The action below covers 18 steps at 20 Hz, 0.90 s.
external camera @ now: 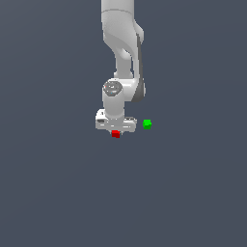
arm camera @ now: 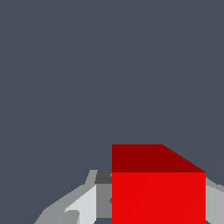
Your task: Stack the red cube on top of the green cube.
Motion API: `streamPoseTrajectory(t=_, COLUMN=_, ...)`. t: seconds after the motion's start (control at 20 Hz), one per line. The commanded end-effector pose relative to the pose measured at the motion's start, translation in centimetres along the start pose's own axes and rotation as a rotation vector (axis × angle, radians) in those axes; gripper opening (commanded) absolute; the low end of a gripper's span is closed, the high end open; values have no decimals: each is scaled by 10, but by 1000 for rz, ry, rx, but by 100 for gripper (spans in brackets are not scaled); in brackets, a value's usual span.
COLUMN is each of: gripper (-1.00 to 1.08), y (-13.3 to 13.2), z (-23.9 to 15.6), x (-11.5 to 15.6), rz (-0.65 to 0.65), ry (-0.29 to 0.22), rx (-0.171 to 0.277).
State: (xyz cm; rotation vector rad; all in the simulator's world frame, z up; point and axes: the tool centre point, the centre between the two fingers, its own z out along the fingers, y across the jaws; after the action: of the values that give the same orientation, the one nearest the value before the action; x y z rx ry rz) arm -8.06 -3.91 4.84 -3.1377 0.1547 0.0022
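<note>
Red first: the tiny plain bright red cube [external camera: 116,134] sits right under the white robot gripper [external camera: 116,131], poking out just below the gripper's wide white body in the exterior view; in the wrist view that same red cube [arm camera: 158,192] fills the near corner of the shot, one bright face and one darker face showing, with a pale grey finger [arm camera: 83,205] tight against one side and a sliver of another finger [arm camera: 214,201] on the other side; so it looks clamped between the two, gripper [arm camera: 151,203] closed on the cube.

Off toward the exterior view's right there's the tiny plain bright green cube [external camera: 147,124], same sort of size, sitting near the gripper but clearly apart from it and from the red one; nothing on top of it.

White jointed robot arm [external camera: 123,53] comes down from the top edge of the exterior view to the wrist.

Everything else is one flat, matte slate-grey surface [external camera: 58,193]; no edges, walls or horizon visible, so I can't tell where floor ends and room begins; can't tell either whether the red cube is resting on it or lifted.
</note>
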Motion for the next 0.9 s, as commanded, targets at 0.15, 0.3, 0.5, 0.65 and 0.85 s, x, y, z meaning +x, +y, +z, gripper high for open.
streamPoseTrajectory(t=0.15, gripper=-100, y=0, z=-36, x=0, rz=0, ry=1, rx=0)
streamPoseTrajectory(t=0.3, gripper=-100, y=0, z=-52, x=0, rz=0, ry=1, rx=0)
streamPoseTrajectory(t=0.5, gripper=-100, y=0, z=-68, x=1, rz=0, ry=1, rx=0)
streamPoseTrajectory(t=0.65, gripper=-100, y=0, z=-73, x=1, rz=0, ry=1, rx=0)
streamPoseTrajectory(t=0.85, gripper=-100, y=0, z=-73, x=2, rz=0, ry=1, rx=0)
